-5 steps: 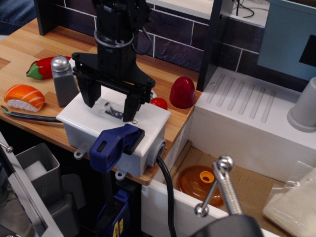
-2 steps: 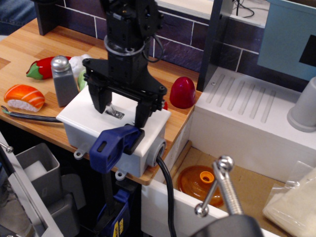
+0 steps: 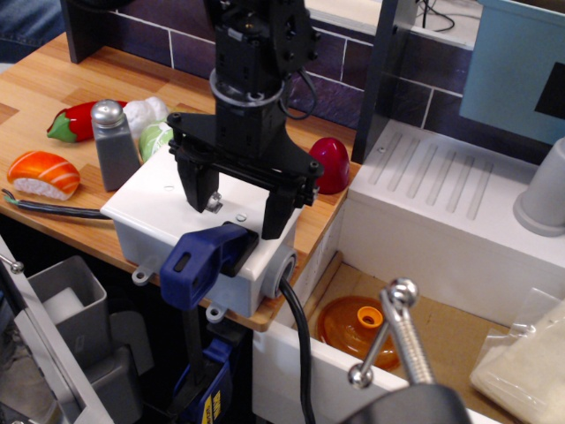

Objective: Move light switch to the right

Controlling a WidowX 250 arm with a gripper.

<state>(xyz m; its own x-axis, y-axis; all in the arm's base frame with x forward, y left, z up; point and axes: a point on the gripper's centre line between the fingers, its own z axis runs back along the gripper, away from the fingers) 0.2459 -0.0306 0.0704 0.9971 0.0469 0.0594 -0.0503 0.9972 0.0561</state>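
Shifted rightward, one pincer (image 3: 237, 205) stands spread open, straddling one light switch (image 3: 214, 204).

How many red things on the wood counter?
2. A red pepper at far left behind the shaker, and a red dome right of the hand. More may hide behind the arm.

My fingers (image 3: 237, 201) straddle the light switch (image 3: 214, 204) on the white box (image 3: 159, 208), bare lid showing to frame-left. The blue clamp handle (image 3: 205, 253) crowds me below, the grey shaker (image 3: 113, 146) stands left, the red dome (image 3: 329, 164) right.
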